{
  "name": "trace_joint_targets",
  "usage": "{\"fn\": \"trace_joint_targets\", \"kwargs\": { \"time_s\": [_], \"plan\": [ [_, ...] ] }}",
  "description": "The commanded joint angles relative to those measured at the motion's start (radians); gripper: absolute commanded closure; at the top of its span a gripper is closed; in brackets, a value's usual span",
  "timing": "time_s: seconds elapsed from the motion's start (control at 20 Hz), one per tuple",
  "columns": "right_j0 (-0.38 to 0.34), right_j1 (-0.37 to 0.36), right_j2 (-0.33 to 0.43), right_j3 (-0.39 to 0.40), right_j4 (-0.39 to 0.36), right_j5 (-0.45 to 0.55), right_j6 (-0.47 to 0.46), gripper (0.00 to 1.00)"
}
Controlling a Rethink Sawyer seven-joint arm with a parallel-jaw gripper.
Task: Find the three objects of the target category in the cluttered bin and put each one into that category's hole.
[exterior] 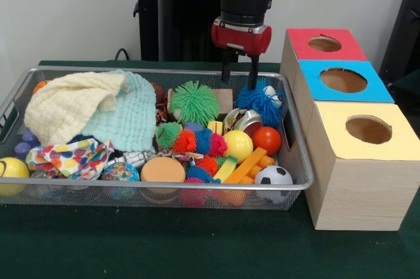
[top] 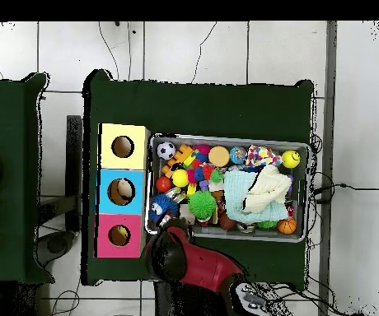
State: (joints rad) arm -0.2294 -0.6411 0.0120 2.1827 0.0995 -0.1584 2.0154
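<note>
Mesh bin (exterior: 13,105) heaped with toys, cloths | tool (exterior: 240,77) open, empty, fingertip at blue fuzzy toy (exterior: 262,102)

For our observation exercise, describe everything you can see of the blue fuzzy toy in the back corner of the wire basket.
The blue fuzzy toy is a shaggy, bright blue ball of soft spikes that look rubbery or plush, with white eye-like patches on its upper side. It sits in the bin at the far corner nearest the red-topped box, against the mesh wall. One of the fingers reaches down into its fuzz; the other hangs beside it. A shiny metallic object lies just in front.
</note>
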Motion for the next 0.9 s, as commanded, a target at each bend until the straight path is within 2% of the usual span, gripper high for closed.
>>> {"fn": "trace_joint_targets", "kwargs": {
  "time_s": [0.05,0.5,0.65,0.9],
  "plan": [
    [-0.039,0.076,0.056,-0.203,0.026,-0.02,0.127,0.0],
    [-0.048,0.111,0.067,-0.28,0.032,0.02,0.116,0.0],
    [-0.07,0.125,0.094,-0.298,0.013,-0.001,0.122,0.0],
    [-0.056,0.145,0.086,-0.345,0.017,0.003,0.114,0.0]
  ]
}}
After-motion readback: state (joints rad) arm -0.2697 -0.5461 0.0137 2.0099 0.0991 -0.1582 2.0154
